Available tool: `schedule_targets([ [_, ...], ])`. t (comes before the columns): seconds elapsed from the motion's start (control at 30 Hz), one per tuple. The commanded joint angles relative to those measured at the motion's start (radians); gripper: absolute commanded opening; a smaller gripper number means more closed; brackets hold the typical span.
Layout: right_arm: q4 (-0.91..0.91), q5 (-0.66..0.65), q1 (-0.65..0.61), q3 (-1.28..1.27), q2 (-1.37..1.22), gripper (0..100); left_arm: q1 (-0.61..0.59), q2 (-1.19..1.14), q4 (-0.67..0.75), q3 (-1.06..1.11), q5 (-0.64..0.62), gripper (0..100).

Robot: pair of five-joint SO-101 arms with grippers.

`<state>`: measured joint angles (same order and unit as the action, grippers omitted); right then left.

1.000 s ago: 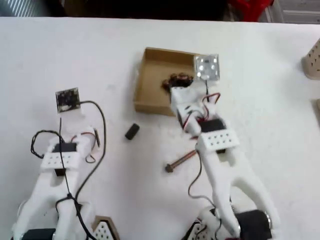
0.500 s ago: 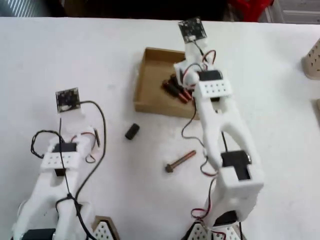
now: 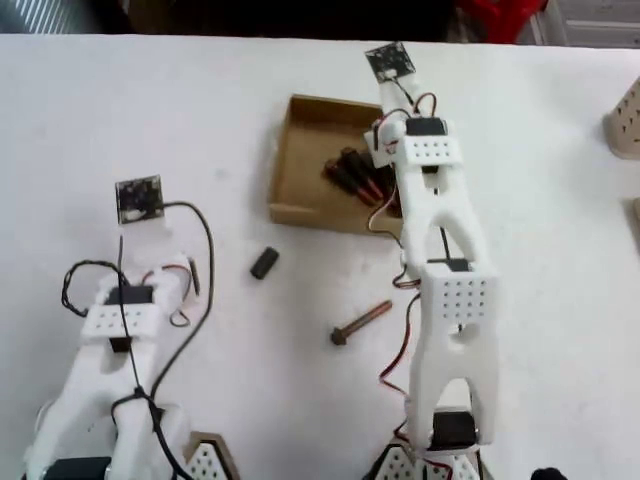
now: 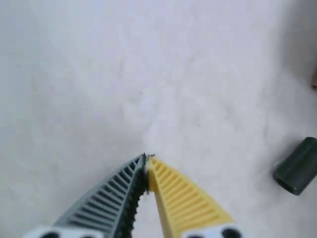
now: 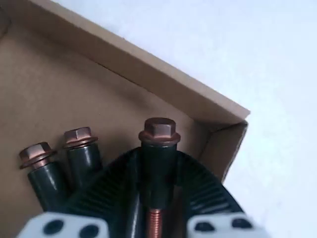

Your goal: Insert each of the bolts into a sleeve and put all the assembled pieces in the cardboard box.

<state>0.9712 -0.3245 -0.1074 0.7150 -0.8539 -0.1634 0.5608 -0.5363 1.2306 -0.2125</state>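
The cardboard box (image 3: 300, 150) stands at the middle back of the table. Three bolts in dark sleeves (image 3: 350, 175) lie in it, also seen side by side as assembled pieces (image 5: 64, 158). My right gripper (image 5: 158, 154) is over the box's right corner (image 5: 223, 124), shut on a fourth copper bolt in its sleeve (image 5: 158, 144). A loose black sleeve (image 3: 264, 263) and a bare copper bolt (image 3: 362, 322) lie on the table in front of the box. My left gripper (image 4: 147, 159) is shut and empty above the table, with the loose sleeve (image 4: 297, 166) off to one side.
The right arm (image 3: 440, 250) stretches from the front edge up over the box's right side. The left arm (image 3: 125, 310) sits folded at the front left. A beige perforated object (image 3: 625, 120) stands at the far right edge.
The right arm has unfolded and stretched forward, carrying the gripper with the sleeved bolt deeper over the box's right side. The left arm has not moved.
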Motion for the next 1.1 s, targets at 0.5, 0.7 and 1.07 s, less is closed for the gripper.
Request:
schedule_targets([
  [0.5, 0.475, -0.021, 0.039, 0.379, -0.008, 10.0, -0.005, -0.001, 0.021, -0.025, 0.014, 2],
  [0.7, 0.717, -0.026, 0.038, 0.532, -0.008, 1.5, -0.005, -0.001, 0.021, -0.025, 0.014, 2],
  [1.07, 0.802, -0.098, 0.119, 0.674, -0.008, 1.6, -0.007, -0.001, 0.021, -0.025, 0.014, 2],
])
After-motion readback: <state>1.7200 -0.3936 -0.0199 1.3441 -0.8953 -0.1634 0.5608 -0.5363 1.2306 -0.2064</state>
